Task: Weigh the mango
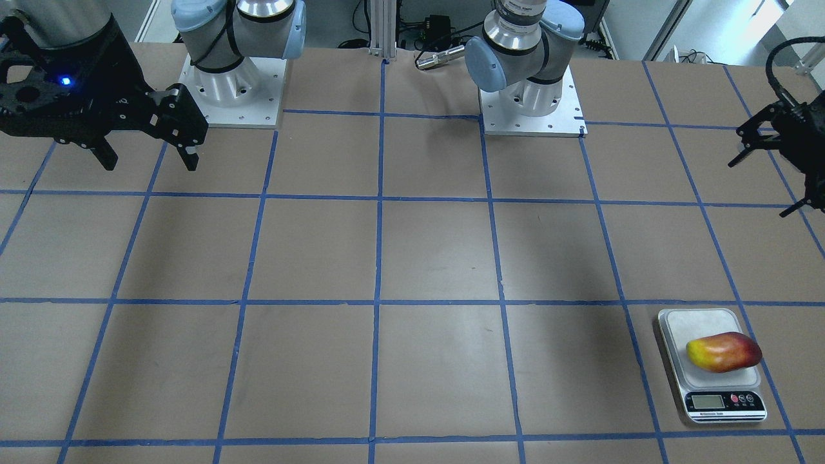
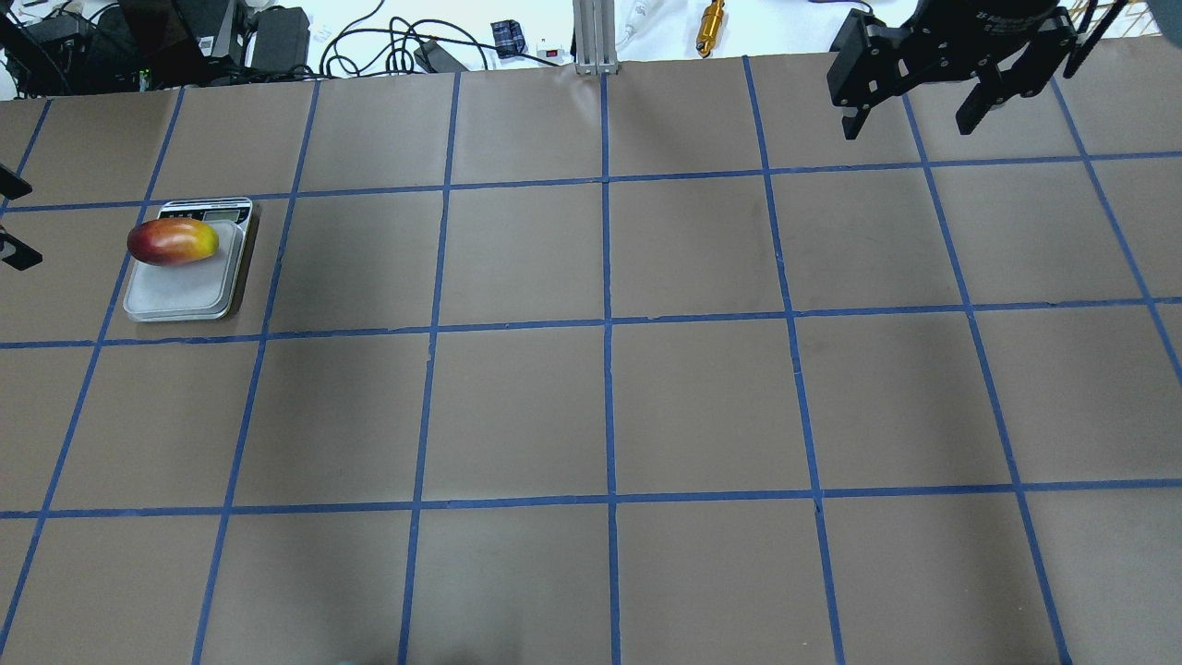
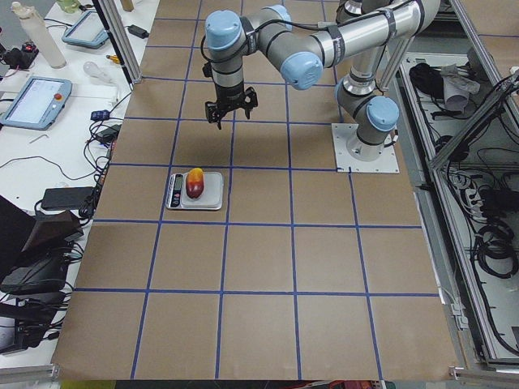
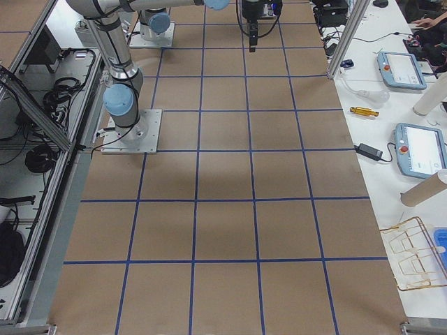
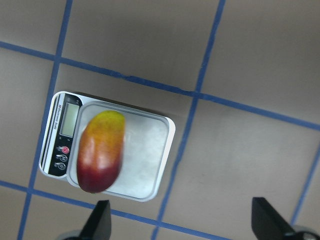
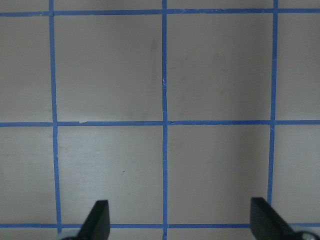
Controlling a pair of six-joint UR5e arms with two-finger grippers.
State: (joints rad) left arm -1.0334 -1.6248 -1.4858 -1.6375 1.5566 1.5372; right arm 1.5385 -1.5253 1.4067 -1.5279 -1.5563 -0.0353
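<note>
Silver digital kitchen scale (image 1: pixel 699 325) carries glossy yellow-to-red oval mango (image 1: pixel 724 352), lying nr its display; left end effector (image 5: pixel 182 220) hangs clear of it, jaws wide, empty; right end effector (image 1: pixel 150 164) wide, empty, over brown blue-taped worktop (image 1: pixel 438 258).

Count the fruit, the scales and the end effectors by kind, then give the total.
Mango: 1
Scale: 1
End effectors: 2, the left end effector and the right end effector, both open and empty
Total: 4
</note>
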